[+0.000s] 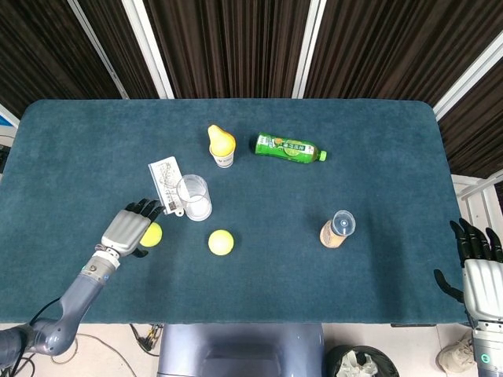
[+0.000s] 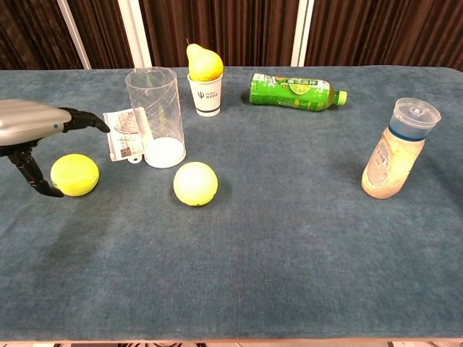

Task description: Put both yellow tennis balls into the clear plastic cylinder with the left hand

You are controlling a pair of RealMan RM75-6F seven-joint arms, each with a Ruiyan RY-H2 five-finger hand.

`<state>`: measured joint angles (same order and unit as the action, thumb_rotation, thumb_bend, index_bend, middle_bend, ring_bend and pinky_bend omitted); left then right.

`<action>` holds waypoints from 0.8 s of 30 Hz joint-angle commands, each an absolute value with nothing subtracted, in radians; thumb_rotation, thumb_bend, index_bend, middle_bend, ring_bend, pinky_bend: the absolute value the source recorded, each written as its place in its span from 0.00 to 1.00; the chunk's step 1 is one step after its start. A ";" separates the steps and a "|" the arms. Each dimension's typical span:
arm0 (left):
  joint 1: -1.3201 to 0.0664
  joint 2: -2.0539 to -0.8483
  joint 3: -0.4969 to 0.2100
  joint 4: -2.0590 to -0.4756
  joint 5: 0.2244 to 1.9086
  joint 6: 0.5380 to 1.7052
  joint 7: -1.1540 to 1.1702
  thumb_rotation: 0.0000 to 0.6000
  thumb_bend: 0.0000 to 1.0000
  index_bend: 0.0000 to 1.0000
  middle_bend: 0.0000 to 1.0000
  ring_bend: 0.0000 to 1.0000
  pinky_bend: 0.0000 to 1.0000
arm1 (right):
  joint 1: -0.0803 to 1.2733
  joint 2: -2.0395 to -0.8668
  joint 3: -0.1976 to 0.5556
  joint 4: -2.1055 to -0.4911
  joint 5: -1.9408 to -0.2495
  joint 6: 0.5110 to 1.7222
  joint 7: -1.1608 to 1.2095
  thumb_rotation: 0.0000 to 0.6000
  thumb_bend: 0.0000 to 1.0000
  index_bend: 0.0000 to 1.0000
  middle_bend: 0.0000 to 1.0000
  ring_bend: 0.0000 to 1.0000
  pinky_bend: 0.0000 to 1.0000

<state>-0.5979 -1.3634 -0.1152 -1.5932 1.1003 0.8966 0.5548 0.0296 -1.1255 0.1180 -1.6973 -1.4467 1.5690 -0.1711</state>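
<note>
Reaching over the near tennis ball (image 2: 74, 174) left of the clear cylinder (image 2: 155, 116), the left hand (image 1: 130, 228), fingers spread and empty, should settle lower, centred, before closing.

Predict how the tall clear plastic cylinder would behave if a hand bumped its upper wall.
The tall clear plastic cylinder stands upright on a narrow base, so it would probably tip rather than slide. Its thin see-through wall suggests it is light and empty, easily shoved. Tipped, its round wall would likely let it roll across the blue cloth table.
</note>
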 commanded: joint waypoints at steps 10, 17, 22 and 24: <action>-0.616 -1.409 -0.083 -1.518 1.105 0.878 0.534 1.00 0.09 0.17 0.10 0.09 0.29 | 0.027 -1.121 0.118 -1.697 -1.442 1.568 -0.165 1.00 0.34 0.08 0.08 0.11 0.06; -0.625 -1.430 -0.065 -1.489 1.118 0.878 0.533 1.00 0.15 0.25 0.25 0.23 0.43 | 0.026 -1.119 0.115 -1.698 -1.445 1.567 -0.164 1.00 0.34 0.08 0.08 0.11 0.06; -0.624 -1.439 -0.057 -1.469 1.127 0.893 0.532 1.00 0.25 0.35 0.37 0.33 0.51 | 0.025 -1.118 0.115 -1.698 -1.445 1.569 -0.162 1.00 0.34 0.08 0.08 0.11 0.06; -0.622 -1.442 -0.059 -1.463 1.135 0.905 0.524 1.00 0.29 0.40 0.42 0.37 0.55 | 0.025 -1.118 0.115 -1.698 -1.445 1.568 -0.161 1.00 0.34 0.08 0.08 0.11 0.06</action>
<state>-0.6230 -1.4396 -0.0580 -1.4663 1.1306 0.8995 0.5280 0.0251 -1.1177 0.1151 -1.6979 -1.4450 1.5682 -0.1605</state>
